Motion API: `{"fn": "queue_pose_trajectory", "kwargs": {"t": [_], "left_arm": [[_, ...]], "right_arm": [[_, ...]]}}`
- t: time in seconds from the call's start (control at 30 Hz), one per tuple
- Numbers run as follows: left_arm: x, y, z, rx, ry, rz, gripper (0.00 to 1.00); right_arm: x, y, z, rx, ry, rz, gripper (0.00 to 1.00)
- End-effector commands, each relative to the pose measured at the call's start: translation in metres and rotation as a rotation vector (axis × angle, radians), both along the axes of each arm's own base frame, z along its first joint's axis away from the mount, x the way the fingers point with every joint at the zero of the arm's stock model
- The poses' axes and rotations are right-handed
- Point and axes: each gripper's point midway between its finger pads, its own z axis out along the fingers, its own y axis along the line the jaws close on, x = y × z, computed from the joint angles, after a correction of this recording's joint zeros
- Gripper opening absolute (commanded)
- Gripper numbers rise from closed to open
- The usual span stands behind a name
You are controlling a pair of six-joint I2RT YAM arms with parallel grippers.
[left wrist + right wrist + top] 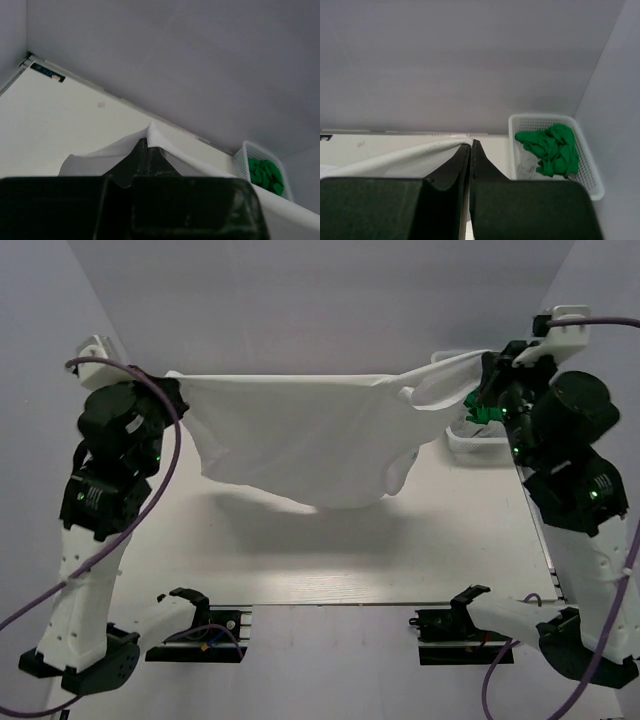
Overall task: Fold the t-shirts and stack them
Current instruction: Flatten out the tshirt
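White mesh basket [590,172] in the far right corner, pale table [300,555], plain grey walls [320,300]

White table [400,560], plain pale grey walls [320,300]

The t-shirt [300,450] is plain white. The desk [420,550] is cream. The basket [591,172] is white mesh, the cloth [552,150] in it green. The left gripper [146,142] and right gripper [471,145] are black.

Black-and-white arms [95,500] carry purple cables [178,440] and small green lights [590,495].
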Motion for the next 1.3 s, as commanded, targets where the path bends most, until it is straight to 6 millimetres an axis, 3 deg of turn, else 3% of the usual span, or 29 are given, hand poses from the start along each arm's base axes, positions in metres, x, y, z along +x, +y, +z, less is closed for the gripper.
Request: {"fn": "queue_pose_trajectory", "kwargs": {"t": [0.0,0.27,0.47,0.57,0.63,0.7,0.73,0.8,0.83,0.9,0.93,0.97,1.0,1.07,1.1,1.13,1.17,1.2,1.23,1.27], "left_arm": [[-0.038,0.008,0.057,-0.008,-0.185,-0.040,0.00],[-0.116,0.005,0.123,-0.011,-0.428,-0.209,0.00],[-0.161,0.003,0.148,-0.005,-0.529,-0.296,0.00],[-0.171,0.002,0.153,-0.003,-0.553,-0.320,0.00],[-0.172,0.000,0.153,-0.001,-0.554,-0.332,0.00],[-0.162,-0.006,0.148,0.007,-0.525,-0.348,0.00],[-0.156,-0.009,0.147,-0.001,-0.513,-0.351,0.00],[-0.129,-0.014,0.134,0.007,-0.438,-0.333,0.00],[-0.116,-0.015,0.127,0.010,-0.405,-0.318,0.00],[-0.075,-0.013,0.101,0.020,-0.296,-0.234,0.00],[-0.056,-0.017,0.081,0.031,-0.232,-0.220,0.00],[-0.041,-0.017,0.068,0.039,-0.194,-0.193,0.00],[-0.015,-0.014,0.044,0.058,-0.118,-0.137,0.00],[0.022,-0.011,0.000,0.082,-0.005,-0.059,0.00],[0.039,-0.014,-0.034,0.110,0.081,-0.047,0.00],[0.067,-0.021,-0.070,0.133,0.175,-0.034,0.00],[0.083,-0.024,-0.094,0.140,0.224,-0.019,0.00],[0.098,-0.019,-0.129,0.161,0.303,0.003,0.00],[0.113,-0.018,-0.156,0.168,0.359,0.016,0.00],[0.138,-0.021,-0.206,0.185,0.467,0.028,0.00]], "right_arm": [[-0.043,-0.017,0.060,-0.018,-0.195,0.047,0.00],[-0.123,-0.020,0.113,-0.045,-0.391,0.255,0.00],[-0.171,-0.034,0.135,-0.006,-0.505,0.308,0.00],[-0.176,-0.036,0.138,0.009,-0.517,0.318,0.00],[-0.169,-0.033,0.136,0.005,-0.503,0.309,0.00],[-0.157,-0.038,0.134,0.011,-0.479,0.257,0.00],[-0.142,-0.031,0.128,-0.002,-0.445,0.250,0.00],[-0.121,-0.035,0.119,0.004,-0.409,0.174,0.00],[-0.096,-0.026,0.105,-0.021,-0.357,0.150,0.00],[-0.065,-0.042,0.088,-0.035,-0.301,-0.021,0.00],[-0.029,-0.030,0.066,-0.064,-0.245,-0.066,0.00],[-0.015,-0.035,0.055,-0.089,-0.209,-0.136,0.00],[0.016,-0.027,0.031,-0.134,-0.140,-0.180,0.00],[0.049,-0.009,-0.007,-0.170,-0.063,-0.168,0.00],[0.086,0.008,-0.043,-0.221,0.022,-0.143,0.00],[0.102,0.019,-0.069,-0.241,0.073,-0.104,0.00],[0.115,0.026,-0.087,-0.216,0.110,-0.090,0.00],[0.151,0.038,-0.138,-0.251,0.216,-0.044,0.00],[0.165,0.038,-0.157,-0.252,0.254,-0.036,0.00],[0.180,0.035,-0.176,-0.207,0.290,-0.048,0.00]]}}
